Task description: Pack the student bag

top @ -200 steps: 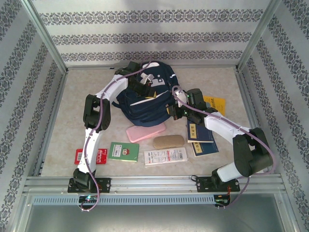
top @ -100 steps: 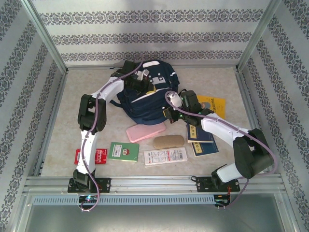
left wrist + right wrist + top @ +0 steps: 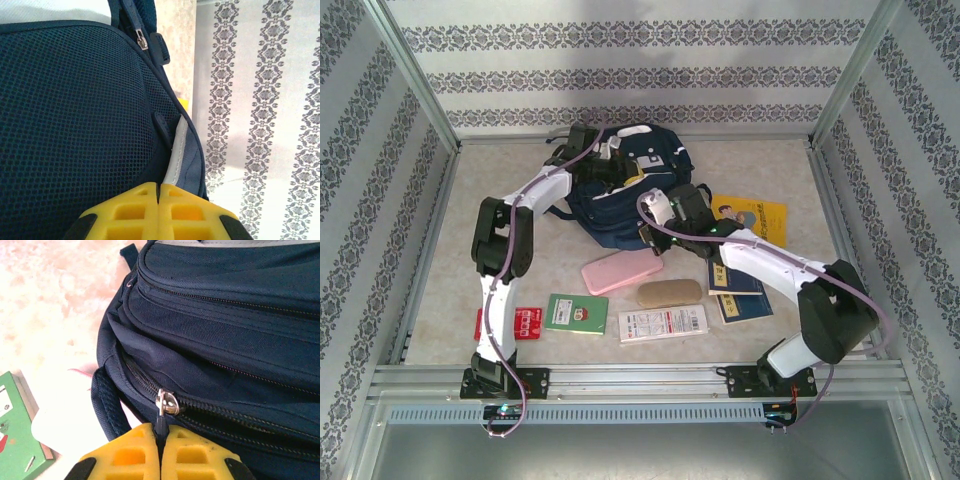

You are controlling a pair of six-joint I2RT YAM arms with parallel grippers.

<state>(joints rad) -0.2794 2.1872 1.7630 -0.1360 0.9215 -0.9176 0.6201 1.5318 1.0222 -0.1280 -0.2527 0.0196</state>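
Note:
The student bag [image 3: 618,208], navy with grey-white patches, lies at the back middle of the table. My left gripper [image 3: 612,167] rests on its top and is shut on a grey-white trimmed fold of the bag's fabric [image 3: 176,155], beside the dark mesh panel [image 3: 75,100]. My right gripper [image 3: 648,234] is at the bag's near edge. In the right wrist view its yellow fingers [image 3: 135,450] are shut on the dark zipper pull [image 3: 160,425], which hangs from a silver slider [image 3: 167,402] on the lowest zipper of the student bag [image 3: 225,315].
A pink case [image 3: 620,271], a tan case [image 3: 669,292], a green booklet [image 3: 576,313], a red card pack [image 3: 520,323] and a white labelled pack [image 3: 662,323] lie in front of the bag. A yellow book [image 3: 750,217] and blue books [image 3: 735,285] lie to the right.
My right gripper has travelled left along the bag's near edge, holding the zipper pull. My left gripper has moved back, and the bag has shifted with it.

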